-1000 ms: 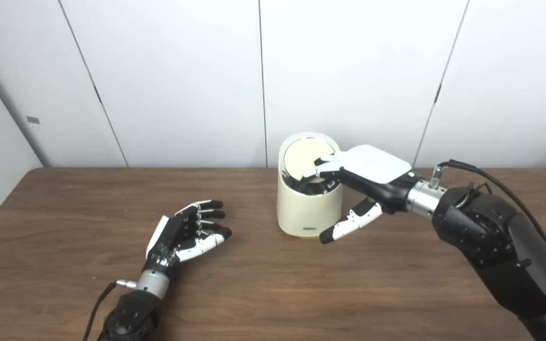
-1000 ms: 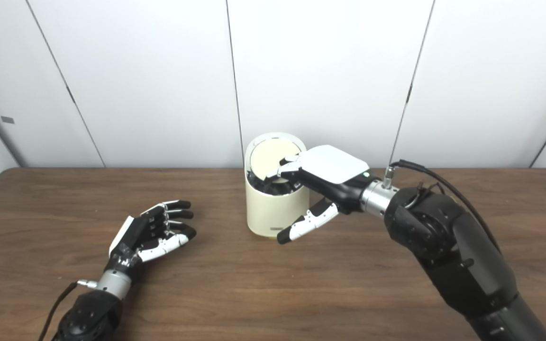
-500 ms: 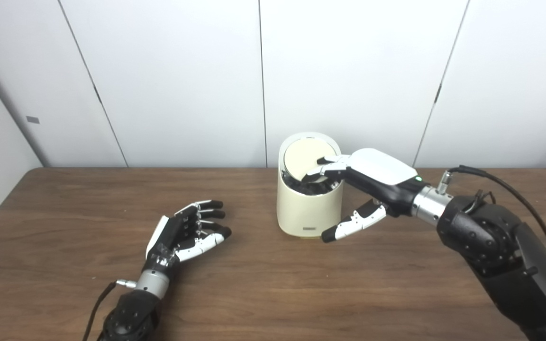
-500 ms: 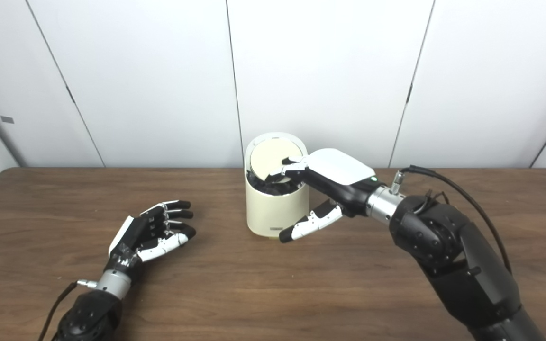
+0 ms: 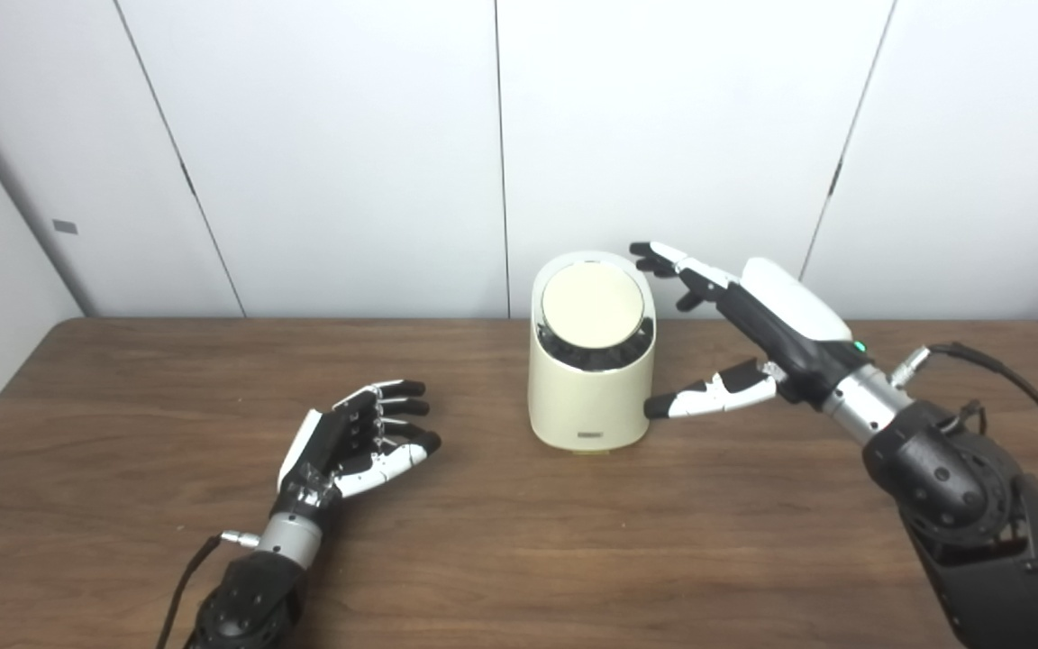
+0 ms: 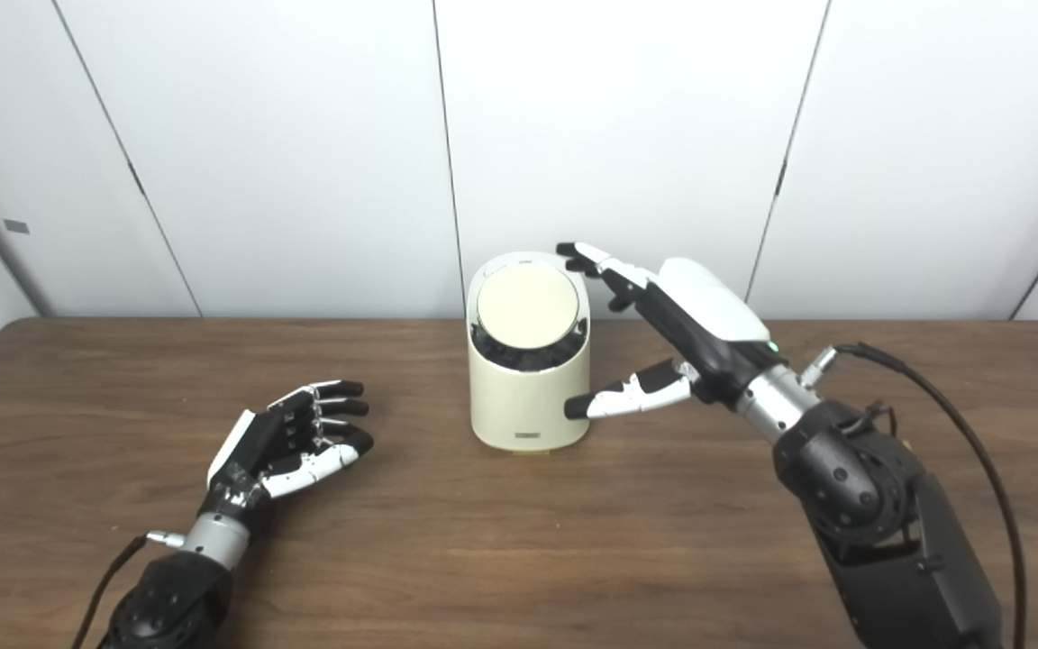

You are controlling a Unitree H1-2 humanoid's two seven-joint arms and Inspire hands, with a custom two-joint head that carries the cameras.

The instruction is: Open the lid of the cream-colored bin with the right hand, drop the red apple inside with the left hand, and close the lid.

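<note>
Your right hand (image 5: 767,315) has its fingers (image 5: 663,257) spread wide and holding nothing; they reach up past the upper right rim of the cream-colored bin (image 5: 589,383), just beside it, and from these views you cannot tell whether they touch it. The thumb (image 5: 704,398) points toward the bin's right wall, its dark tip just beside the wall. The wrist and dark forearm run away from the bin to the lower right.

The bin stands upright on the desk (image 5: 519,559), near its far edge. Its round lid (image 5: 591,306) sits in the top opening, tilted toward you, with a dark gap under its near edge.

Your left hand (image 5: 352,442) lies well to the left of the bin and nearer to you, palm turned inward, fingers (image 5: 397,410) loosely curled and apart, holding nothing. Its back faces out to the left. Its arm runs away from the bin to the lower left.

The red apple shows in neither view, so you cannot tell where it is.
</note>
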